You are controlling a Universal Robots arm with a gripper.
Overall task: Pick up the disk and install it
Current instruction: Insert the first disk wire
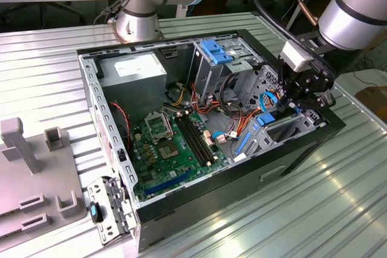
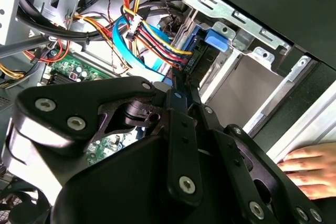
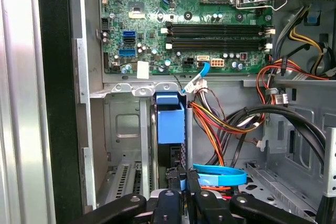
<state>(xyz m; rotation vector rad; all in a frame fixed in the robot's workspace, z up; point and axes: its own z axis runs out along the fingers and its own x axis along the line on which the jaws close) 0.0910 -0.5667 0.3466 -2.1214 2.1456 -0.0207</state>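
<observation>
Disk (image 3: 170, 124) stands on edge in the drive bay of the open computer case (image 1: 302, 143), seen end-on in the first wrist view: blue plastic carrier frame facing the camera, blue tab at its upper end, dark body below. In the exterior view the same blue frame (image 1: 261, 120) sits at about 2 o'clock from the motherboard (image 1: 172, 149), beside the metal bay wall.

Gripper (image 3: 184, 179) is over the disk's near end. First wrist view: black fingers (image 3: 172, 182) narrowly parted, straddling the dark edge of the disk with only a thin gap; they appear pinched onto it, though contact is not fully clear. Second wrist view: gripper (image 2: 178, 80) tips converge close together at the blue carrier (image 2: 197, 45), just beside the red, yellow and black power cable bundle (image 2: 152, 35).

Blue SATA cable (image 3: 220, 174) loops at 3 o'clock from the fingertips. In the exterior view the gripper (image 1: 290, 104) hangs inside the case at the bay. A person's hand (image 2: 310, 169) rests outside the case wall in the second wrist view.
</observation>
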